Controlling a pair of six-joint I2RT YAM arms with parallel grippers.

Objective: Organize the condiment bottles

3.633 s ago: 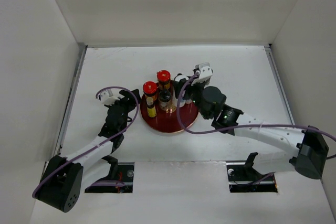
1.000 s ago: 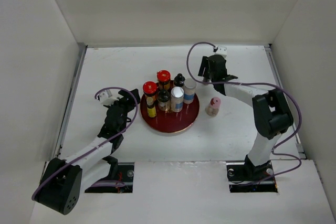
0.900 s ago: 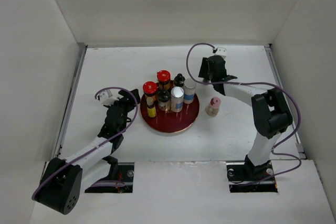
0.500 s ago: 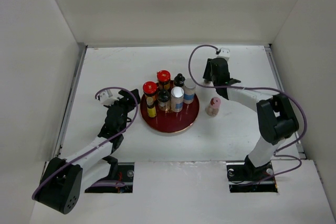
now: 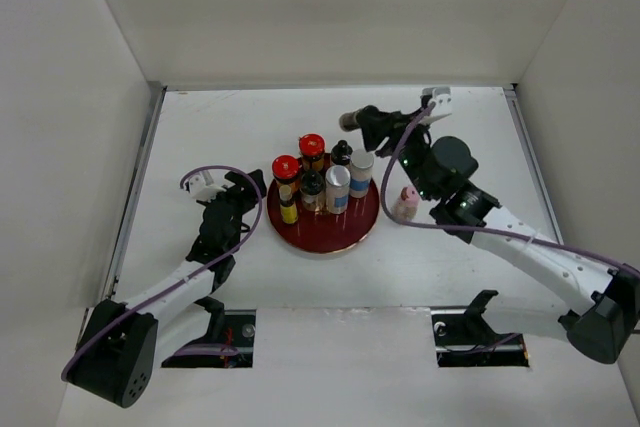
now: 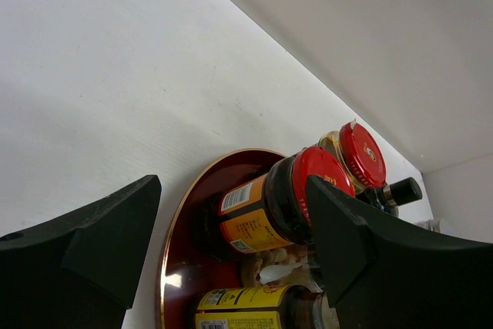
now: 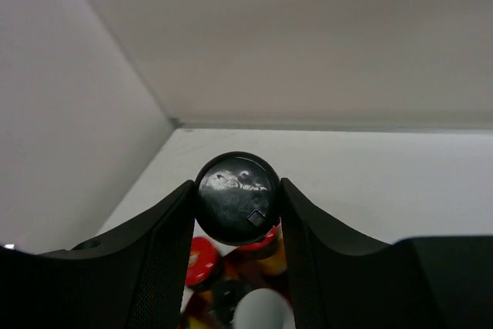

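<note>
Between the fingers of the right gripper [image 5: 360, 119] sits a black-capped bottle [image 7: 236, 198], pinched from both sides. That wrist camera shows only its round cap end-on, while the overhead view shows it as a dark shape at the fingertips, raised behind the dark red plate [image 5: 322, 238]. Below those fingers the plate carries two red-capped jars [image 5: 312, 144], a yellow-labelled bottle [image 5: 288, 212], a dark jar [image 5: 314, 185], a slim black-topped bottle [image 5: 341, 152] and two silver-capped white bottles [image 5: 338, 179], all crowded close together. A pink bottle [image 5: 406, 203] stands on the table [image 5: 200, 127] just beside the plate, under the right forearm. The left gripper [image 5: 252, 187] is spread and holds nothing, just off the plate's rim; its own camera adds the rim's bright edge and the nearer red-capped jar straight ahead between its fingers. Bare table lies beyond both grippers up to the back wall [image 5: 330, 17].
</note>
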